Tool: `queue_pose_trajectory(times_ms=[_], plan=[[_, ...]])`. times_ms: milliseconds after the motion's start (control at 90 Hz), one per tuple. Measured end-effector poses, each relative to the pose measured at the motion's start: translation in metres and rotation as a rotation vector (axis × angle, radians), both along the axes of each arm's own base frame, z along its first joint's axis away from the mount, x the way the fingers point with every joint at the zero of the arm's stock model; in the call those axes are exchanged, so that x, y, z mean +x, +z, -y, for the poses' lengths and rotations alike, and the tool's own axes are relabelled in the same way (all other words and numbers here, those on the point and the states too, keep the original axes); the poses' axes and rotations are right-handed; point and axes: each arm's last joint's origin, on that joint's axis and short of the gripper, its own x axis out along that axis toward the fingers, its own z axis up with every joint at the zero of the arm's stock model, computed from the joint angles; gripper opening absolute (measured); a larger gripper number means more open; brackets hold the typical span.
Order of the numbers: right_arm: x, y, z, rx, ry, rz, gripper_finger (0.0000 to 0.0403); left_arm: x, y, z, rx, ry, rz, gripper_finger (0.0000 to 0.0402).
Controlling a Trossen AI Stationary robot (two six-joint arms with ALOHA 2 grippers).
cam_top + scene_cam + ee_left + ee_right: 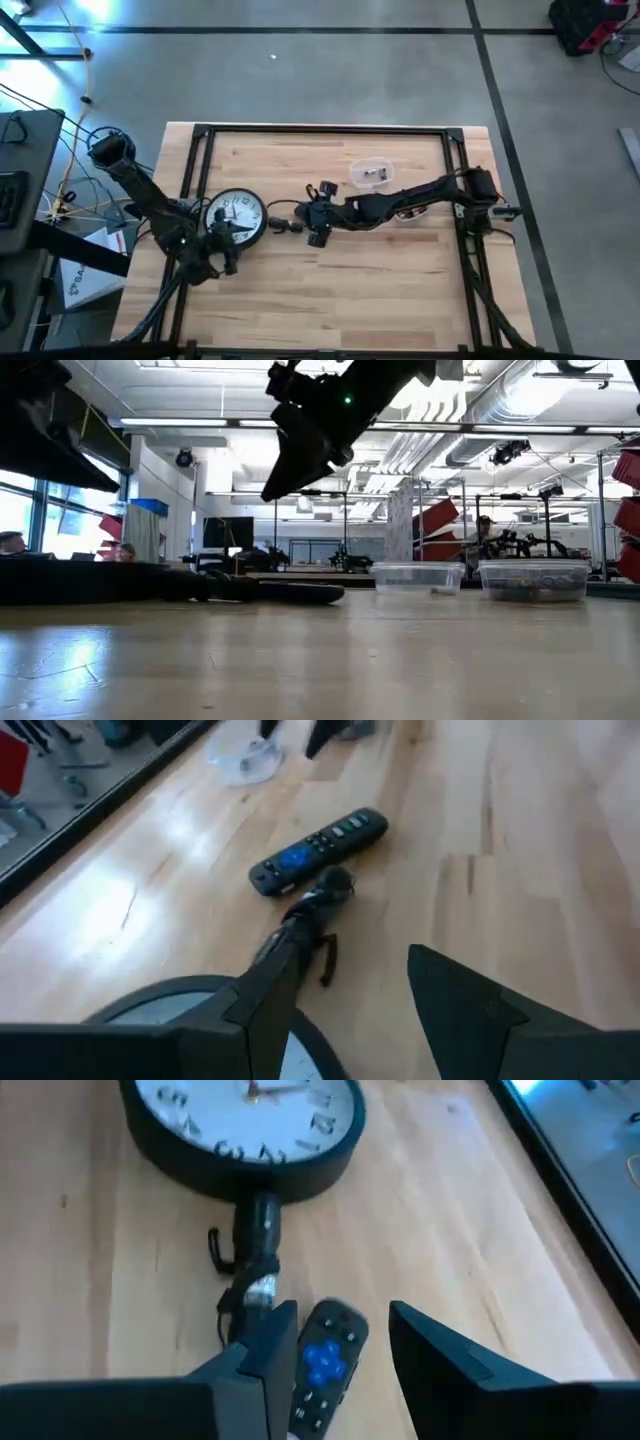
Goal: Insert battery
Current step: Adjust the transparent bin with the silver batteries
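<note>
- The right pincer [335,1355] is held spread apart above the remote [322,1368], whose upper end is seen between its two dark fingers; nothing is gripped.
- In the high view the right pincer [305,222] is found near the middle of the desk [330,300], its arm stretched in from the right edge.
- In the low view this pincer [290,470] is seen raised clear of the desk top, pointing down.
- The left pincer [350,990] is also held apart and empty, over the rim of the clock [160,1005].
- In the high view the left pincer [232,232] is placed over the clock [237,217], toward the desk's left edge.
- The remote [318,851] is laid flat on the desk, buttons up, between the clock and the desk's middle.
- A small dark flashlight [255,1245] with a cord is laid between the clock [245,1125] and the remote, its dark end against the clock's rim.
- The flashlight [318,900] is seen just beside the remote, its end touching the remote's edge.
- A clear tub [370,174] with small items inside is set toward the far right part of the desk; whether these are batteries cannot be told.
- A second clear tub [533,580] is seen beside the first [415,577] in the low view.
- No battery can be made out elsewhere on the desk.
</note>
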Motion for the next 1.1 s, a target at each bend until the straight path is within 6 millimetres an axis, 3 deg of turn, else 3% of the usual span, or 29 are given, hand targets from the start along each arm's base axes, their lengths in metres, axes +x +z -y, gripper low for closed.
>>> queue_pose_trajectory(times_ms=[156, 256, 489, 589, 711, 900, 1100], plan=[[-0.008, -0.009, 0.004, -0.007, 0.010, 0.013, 0.0128, -0.001, -0.010, 0.001, -0.046, -0.018, 0.085, 0.0172], [-0.025, -0.011, 0.013, 0.012, -0.020, 0.051, 0.0128, 0.001, -0.013, 0.002, -0.066, -0.064, 0.109, 0.0172], [-0.074, -0.022, 0.064, 0.089, -0.276, 0.129, 0.0127, 0.013, -0.011, -0.004, -0.068, -0.136, 0.162, 0.0172], [-0.079, -0.028, 0.098, 0.184, -0.415, 0.147, 0.0121, 0.021, -0.010, -0.011, -0.054, -0.160, 0.190, 0.0172], [-0.074, -0.037, 0.131, 0.293, -0.453, 0.119, 0.0111, 0.030, -0.007, -0.021, -0.048, -0.180, 0.218, 0.0172], [-0.062, -0.052, 0.153, 0.374, -0.526, 0.035, 0.0089, 0.039, -0.004, -0.032, -0.049, -0.189, 0.232, 0.0172], [-0.071, -0.060, 0.168, 0.405, -0.648, -0.046, 0.0078, 0.042, -0.003, -0.038, -0.040, -0.159, 0.238, 0.0172]])
